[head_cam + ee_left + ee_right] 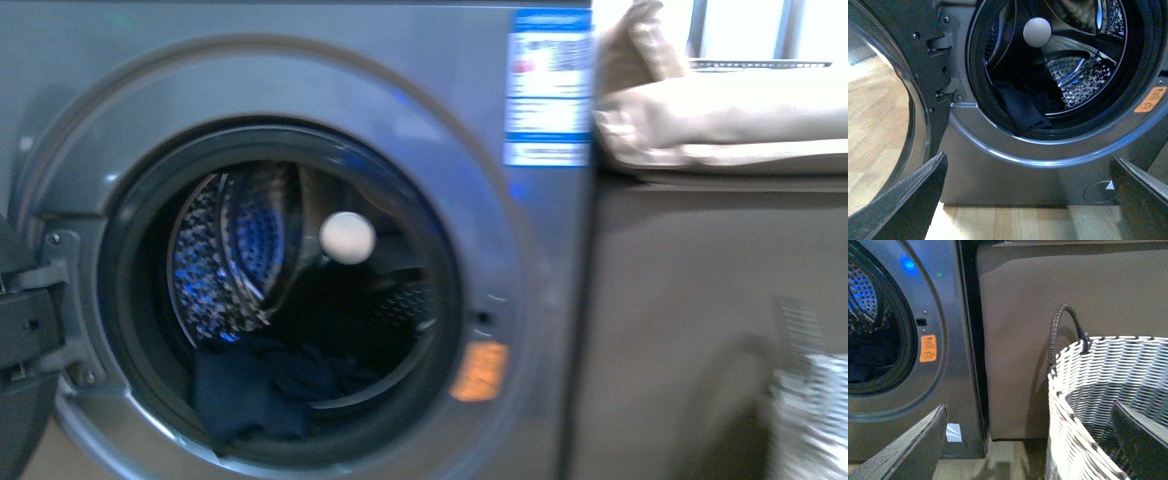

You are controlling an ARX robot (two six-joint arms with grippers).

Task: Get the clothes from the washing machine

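The clothes (255, 390) are one plain, dark navy heap of soft fabric, crumpled and folded over on itself, with no print showing. They lie low at the front of the perforated steel drum (225, 255), on the hinge side, with one fold reaching the black rubber seal of the opening. The washing machine (300, 80) is grey metal, and its round door (903, 75) is swung out to the left. A pale round object (347, 238) shows deeper inside the drum. The left fingers (903, 200) are spread wide before the machine, below the opening, gripping nothing. The right fingers (908, 445) are spread just as wide and empty, near a white woven basket (1108, 375) beside the machine.
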